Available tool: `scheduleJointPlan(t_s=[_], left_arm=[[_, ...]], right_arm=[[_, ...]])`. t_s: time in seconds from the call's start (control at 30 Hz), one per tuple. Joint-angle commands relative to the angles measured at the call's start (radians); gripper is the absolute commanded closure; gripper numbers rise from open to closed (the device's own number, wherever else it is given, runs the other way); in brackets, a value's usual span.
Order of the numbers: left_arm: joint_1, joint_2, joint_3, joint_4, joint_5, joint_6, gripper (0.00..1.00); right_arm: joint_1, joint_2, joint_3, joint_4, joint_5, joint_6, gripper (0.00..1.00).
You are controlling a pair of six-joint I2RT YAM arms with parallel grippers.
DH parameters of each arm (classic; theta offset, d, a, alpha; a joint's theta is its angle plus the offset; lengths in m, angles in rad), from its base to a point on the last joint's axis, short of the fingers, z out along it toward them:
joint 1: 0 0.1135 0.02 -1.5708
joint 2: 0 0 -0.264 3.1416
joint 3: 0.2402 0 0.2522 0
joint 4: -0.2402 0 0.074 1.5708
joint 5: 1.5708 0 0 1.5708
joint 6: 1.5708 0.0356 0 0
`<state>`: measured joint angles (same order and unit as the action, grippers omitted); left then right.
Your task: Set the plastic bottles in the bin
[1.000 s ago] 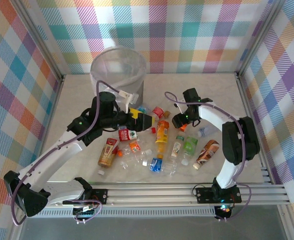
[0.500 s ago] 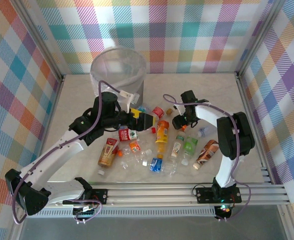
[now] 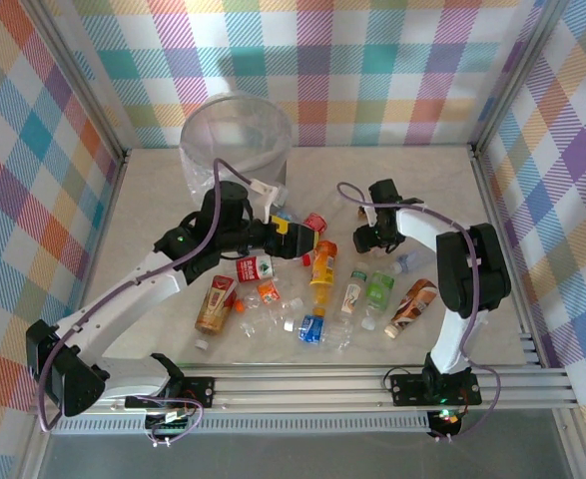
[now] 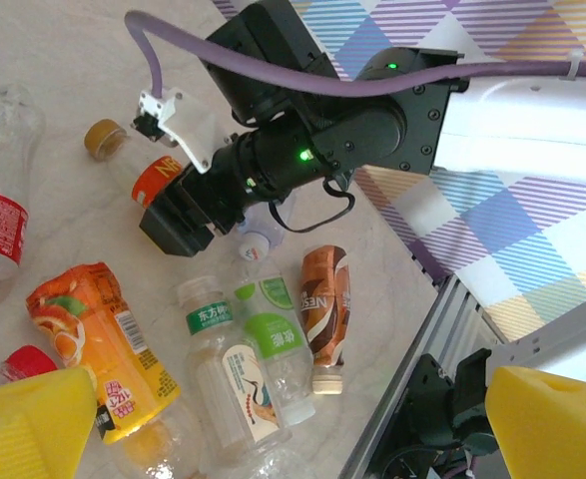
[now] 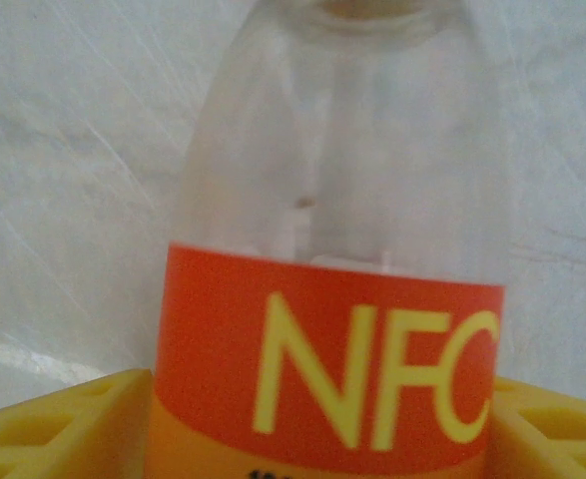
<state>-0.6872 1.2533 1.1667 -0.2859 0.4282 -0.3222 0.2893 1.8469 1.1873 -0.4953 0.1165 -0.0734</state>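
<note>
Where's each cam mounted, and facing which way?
Top external: above, behind the bases, looking down at the table; both arms show.
Left wrist: looks across plastic bottles at the right arm; own yellow fingers in bottom corners.
Right wrist: close on the NFC bottle, between own fingers.
Shared: both wrists see the NFC bottle.

Clear btl point(image 5: 337, 329): "NFC"; brown btl point(image 4: 324, 309) maybe "NES".

Bench point(image 3: 437, 190) layout: bin point(image 3: 198, 160) back-left, plastic bottles point(image 3: 322, 264) front-centre.
Bottles lie scattered on the bench, in front of and right of the bin; NFC bottle point(image 5: 332, 349) lies between the right pincer point(image 3: 362, 241) pads.
</note>
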Motion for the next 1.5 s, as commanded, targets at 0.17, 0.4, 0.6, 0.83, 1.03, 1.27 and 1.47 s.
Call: scheduleJointPlan(t_s=[0.17, 0.4, 0.6, 0.83, 1.03, 1.27, 1.47], left_arm=[[-0.021, 0.015, 0.011, 0.033, 0.018, 0.002, 0.00], [-0.022, 0.010, 0.011, 0.028, 0.003, 0.005, 0.00], [-0.023, 0.027, 0.027, 0.028, 0.010, 0.002, 0.00], [-0.023, 0.042, 0.034, 0.039, 0.016, -0.003, 0.00], [-0.022, 0.055, 0.034, 0.074, 0.019, -0.044, 0.00], [-0.024, 0.067, 0.022, 0.137, -0.010, -0.145, 0.00], [-0.023, 0.102, 0.021, 0.237, -0.018, -0.259, 0.02]], right_arm=[[0.002, -0.015, -0.023, -0.037, 0.045, 0.067, 0.29], [0.002, -0.016, -0.027, -0.053, 0.088, 0.113, 0.23], [0.002, -0.029, -0.037, -0.055, 0.096, 0.134, 0.31], [0.002, -0.067, -0.074, -0.048, 0.085, 0.146, 0.38], [0.003, -0.140, -0.119, 0.000, 0.057, 0.153, 0.45], [0.004, -0.315, -0.164, 0.084, -0.068, 0.161, 0.47], [0.014, -0.484, -0.210, 0.126, -0.288, 0.186, 0.48]])
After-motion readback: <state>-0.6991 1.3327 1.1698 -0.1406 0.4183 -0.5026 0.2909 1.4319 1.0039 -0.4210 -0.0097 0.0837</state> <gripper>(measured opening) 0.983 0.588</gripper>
